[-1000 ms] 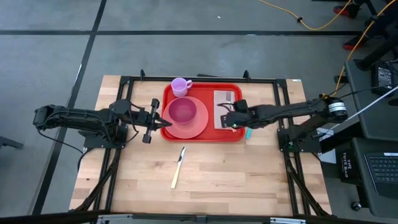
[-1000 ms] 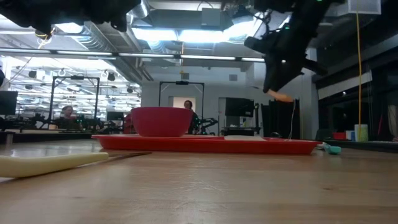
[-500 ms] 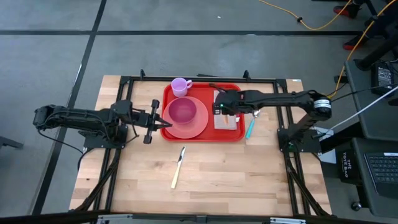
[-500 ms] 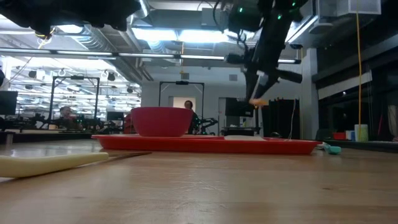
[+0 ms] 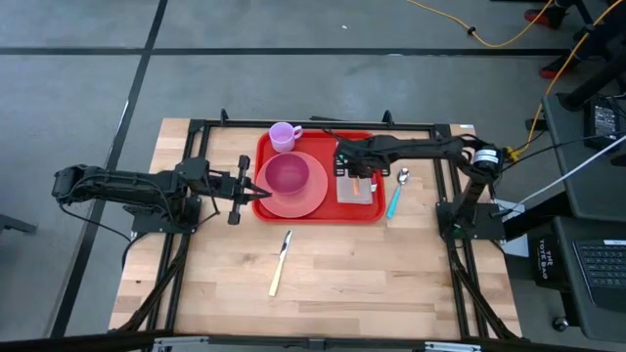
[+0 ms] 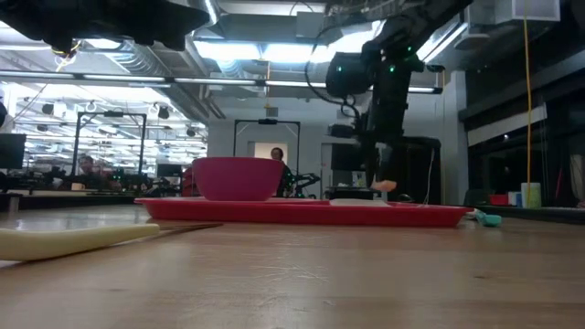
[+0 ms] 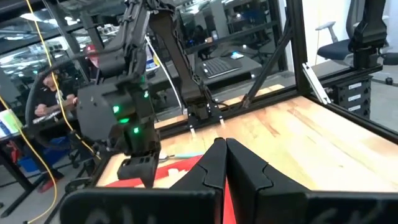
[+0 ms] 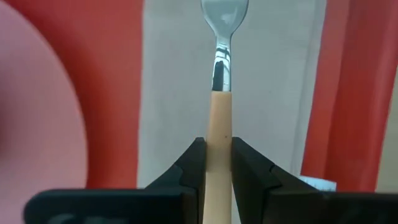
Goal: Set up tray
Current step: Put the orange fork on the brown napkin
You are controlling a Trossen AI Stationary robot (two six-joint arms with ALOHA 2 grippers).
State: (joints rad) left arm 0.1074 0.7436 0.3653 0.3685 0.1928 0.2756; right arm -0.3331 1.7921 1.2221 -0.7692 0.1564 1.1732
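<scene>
Right gripper (clamping fork) above tray.

Plate and napkin lie side by side on the tray.

Overhead looks straight down; low camera level across; both share tray.

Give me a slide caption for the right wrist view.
Right hand holds a peach-handled utensil above the pale napkin on the red tray.
</scene>
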